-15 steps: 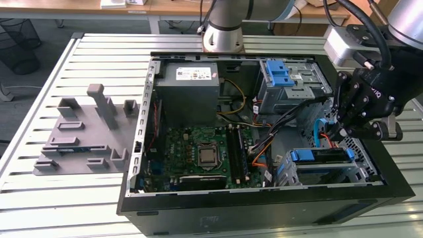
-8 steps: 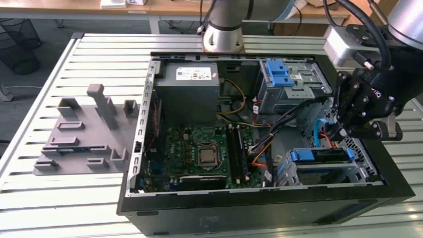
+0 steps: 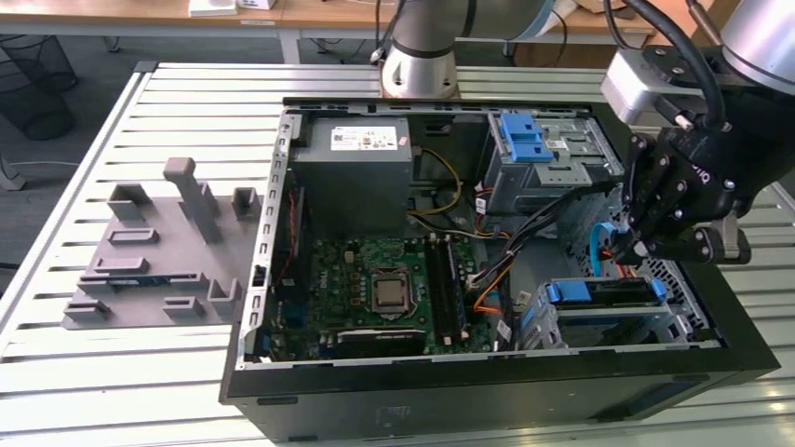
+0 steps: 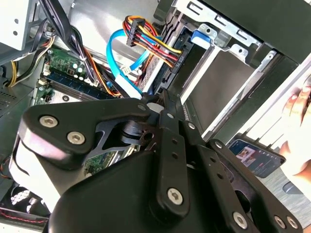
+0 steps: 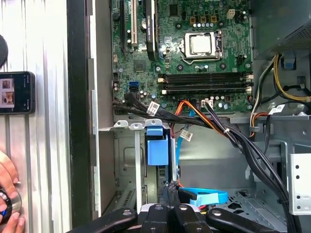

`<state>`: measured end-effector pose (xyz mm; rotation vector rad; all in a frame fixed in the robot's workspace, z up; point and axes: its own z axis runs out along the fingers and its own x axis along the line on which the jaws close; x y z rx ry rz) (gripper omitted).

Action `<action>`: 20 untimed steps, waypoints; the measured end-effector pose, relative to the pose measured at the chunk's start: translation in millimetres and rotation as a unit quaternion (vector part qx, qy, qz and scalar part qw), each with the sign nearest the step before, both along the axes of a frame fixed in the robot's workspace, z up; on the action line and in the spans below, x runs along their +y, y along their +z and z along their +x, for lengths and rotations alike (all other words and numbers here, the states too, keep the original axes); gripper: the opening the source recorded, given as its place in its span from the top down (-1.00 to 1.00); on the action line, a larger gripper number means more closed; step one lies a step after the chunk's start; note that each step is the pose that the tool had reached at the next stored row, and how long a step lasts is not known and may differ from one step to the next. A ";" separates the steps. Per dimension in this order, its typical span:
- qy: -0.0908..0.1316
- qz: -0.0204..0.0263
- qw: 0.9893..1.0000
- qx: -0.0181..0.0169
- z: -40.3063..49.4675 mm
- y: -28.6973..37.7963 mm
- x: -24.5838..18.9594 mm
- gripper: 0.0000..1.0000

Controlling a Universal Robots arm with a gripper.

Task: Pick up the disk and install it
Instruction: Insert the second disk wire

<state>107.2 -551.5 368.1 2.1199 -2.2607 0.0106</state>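
Note:
The disk (image 3: 601, 294), with its bright blue carrier frame, sits in the lower drive cage at the front corner of the open computer case (image 3: 497, 368), on the exterior view's right. Its blue frame tab (image 5: 156, 149) shows in the first wrist view, and again in the second wrist view as the blue tab (image 4: 201, 37). My black gripper (image 3: 628, 253) hangs just above that cage, beside a light blue data cable (image 3: 601, 244). The fingertips (image 5: 170, 188) are pressed together with nothing between them, as the closed fingers (image 4: 164, 108) also show in the second wrist view.
A grey power-supply box (image 3: 360, 154) and a blue-latched upper cage (image 3: 532, 140) fill the case's far side, above the motherboard (image 3: 372, 289). Cable bundles (image 5: 233, 138) cross near the gripper. A grey fixture (image 3: 155, 251) lies on the slatted table. A phone (image 5: 17, 92) and a hand (image 5: 7, 194) are beside the case.

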 end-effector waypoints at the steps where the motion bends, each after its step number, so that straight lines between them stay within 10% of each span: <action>1: 0.000 0.000 1.000 0.000 0.0 1.1 0.0 0.79; 7: 0.000 0.000 1.000 -0.002 -0.3 12.0 0.0 0.79; 20: 0.000 0.000 1.000 -0.011 -11.1 12.7 0.1 0.79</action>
